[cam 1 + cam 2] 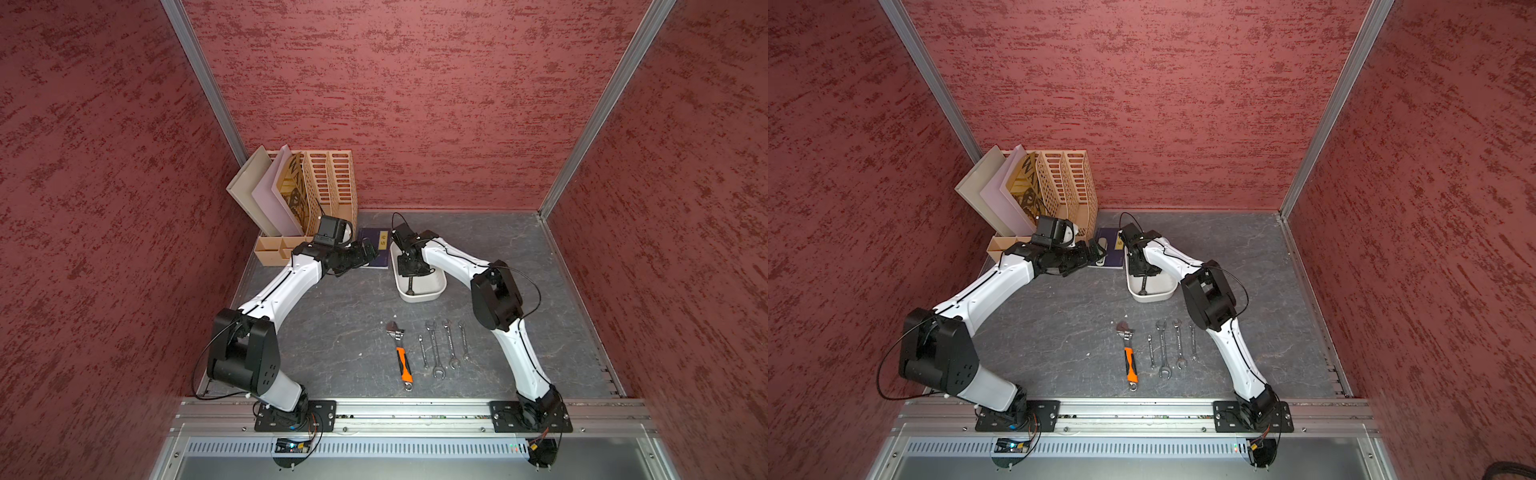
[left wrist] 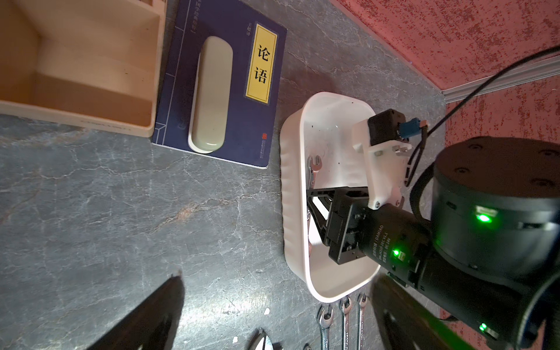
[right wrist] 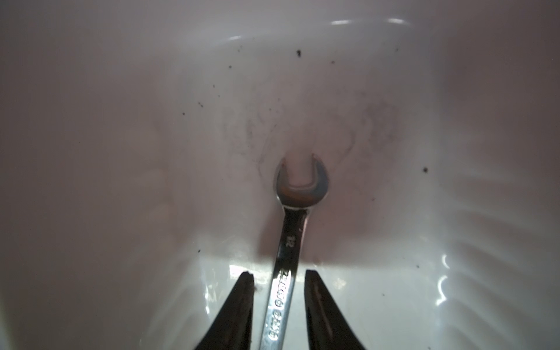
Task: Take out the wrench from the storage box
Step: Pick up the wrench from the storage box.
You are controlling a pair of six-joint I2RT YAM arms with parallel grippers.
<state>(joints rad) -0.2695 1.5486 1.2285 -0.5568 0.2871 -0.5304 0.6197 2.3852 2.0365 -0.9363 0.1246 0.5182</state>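
Centrally, note the wrench flat on the floor of the storage box, forked head pointing away from the right tool, shank running back between the two dark fingers. Straddles the shank with jaws parted, a sliver of white floor showing on either side. Grips nothing yet. Closes across the shank rather than along it: by this reading, the one alignment needed for the coming pinch.

Seen in both top views: storage box on the grey surface, long side running from the back wall towards the robot. Wrench lengthwise within it, long axis matching that of the box. Right tool down inside the rim, over the shank.

Compare the left tool: outside the box, by a dark blue book, fingers spread wide and empty. Plainly the farther of the two from the wrench.

Disregard the loose spanners and the orange-handled adjustable spanner, in a row on the surface nearer the robot, well apart from the box.

Judged stage: reach complete, squeeze and lift not yet done. Probably calls for a straight closing, then a vertical rise clear of the rim.
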